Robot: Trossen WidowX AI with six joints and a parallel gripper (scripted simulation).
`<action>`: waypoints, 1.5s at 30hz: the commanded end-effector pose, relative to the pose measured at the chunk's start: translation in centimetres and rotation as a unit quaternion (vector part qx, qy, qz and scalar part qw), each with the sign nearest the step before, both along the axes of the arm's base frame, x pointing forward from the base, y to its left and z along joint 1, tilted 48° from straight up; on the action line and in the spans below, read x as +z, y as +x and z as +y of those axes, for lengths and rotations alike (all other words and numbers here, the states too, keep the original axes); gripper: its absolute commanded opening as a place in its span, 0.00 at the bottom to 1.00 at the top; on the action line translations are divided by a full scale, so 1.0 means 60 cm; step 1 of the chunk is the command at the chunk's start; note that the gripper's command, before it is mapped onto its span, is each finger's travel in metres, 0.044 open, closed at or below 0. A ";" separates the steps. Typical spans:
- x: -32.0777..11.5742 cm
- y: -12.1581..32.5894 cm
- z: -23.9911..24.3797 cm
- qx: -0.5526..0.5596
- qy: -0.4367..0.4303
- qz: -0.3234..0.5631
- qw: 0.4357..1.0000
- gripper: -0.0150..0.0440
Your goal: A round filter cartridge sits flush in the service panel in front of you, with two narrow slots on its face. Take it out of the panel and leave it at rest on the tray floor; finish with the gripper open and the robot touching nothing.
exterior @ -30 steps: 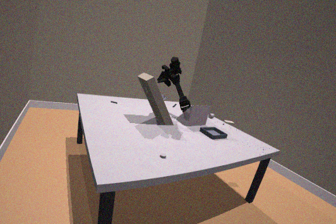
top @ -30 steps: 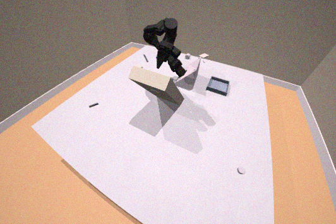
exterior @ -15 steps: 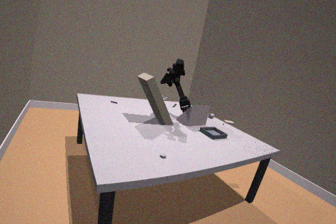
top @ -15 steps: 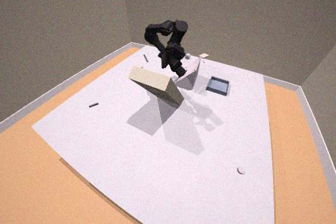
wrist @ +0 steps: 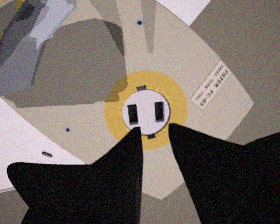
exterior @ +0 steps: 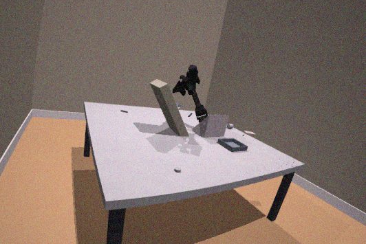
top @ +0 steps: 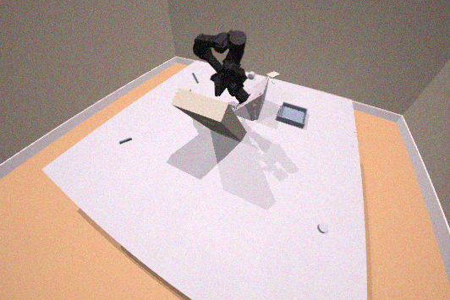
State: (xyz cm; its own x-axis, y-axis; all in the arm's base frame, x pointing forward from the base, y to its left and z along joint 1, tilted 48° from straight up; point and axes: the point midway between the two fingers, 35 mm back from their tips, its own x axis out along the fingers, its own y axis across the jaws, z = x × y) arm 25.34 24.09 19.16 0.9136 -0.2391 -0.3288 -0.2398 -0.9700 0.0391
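The black metal claw has its 2 fingers a little apart with nothing clamped between them. In the wrist view, its tips show at 5 and 7 o'clock of the round white filter cartridge; whether they touch its face, I cannot tell. The cartridge sits in the beige service panel, its 2 dark slots upright in view, with a flat yellow ring around it. 2 small dark notches lie at 12 and 6 o'clock, and a pale printed label at 2 o'clock. In the top view, the shallow dark blue tray rests on the white table, at 3 o'clock from the tilted beige block.
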 end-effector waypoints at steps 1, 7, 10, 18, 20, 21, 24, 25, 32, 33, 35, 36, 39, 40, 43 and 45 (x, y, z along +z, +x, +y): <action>-0.006 0.011 -0.003 0.001 -0.001 0.003 1.000 0.41; -0.010 0.026 -0.007 0.001 -0.001 0.002 1.000 0.41; -0.012 0.033 -0.010 0.001 -0.001 0.001 1.000 0.41; -0.015 0.052 -0.017 0.002 -0.002 -0.002 1.000 0.41; -0.016 0.054 -0.018 0.002 -0.002 -0.003 1.000 0.41; -0.016 0.054 -0.018 0.002 -0.002 -0.003 1.000 0.41; -0.016 0.054 -0.018 0.002 -0.002 -0.003 1.000 0.41; -0.017 0.054 -0.018 0.002 -0.002 -0.003 1.000 0.41; -0.017 0.054 -0.017 0.002 -0.002 -0.003 1.000 0.41; -0.017 0.054 -0.017 0.002 -0.002 -0.003 1.000 0.41; -0.017 0.054 -0.017 0.002 -0.002 -0.003 1.000 0.41; -0.017 0.054 -0.017 0.002 -0.002 -0.003 1.000 0.41; -0.017 0.054 -0.016 0.002 -0.002 -0.003 1.000 0.41; -0.017 0.054 -0.016 0.002 -0.002 -0.003 1.000 0.41; -0.017 0.054 -0.016 0.002 -0.002 -0.003 1.000 0.41; -0.017 0.054 -0.016 0.002 -0.002 -0.003 1.000 0.41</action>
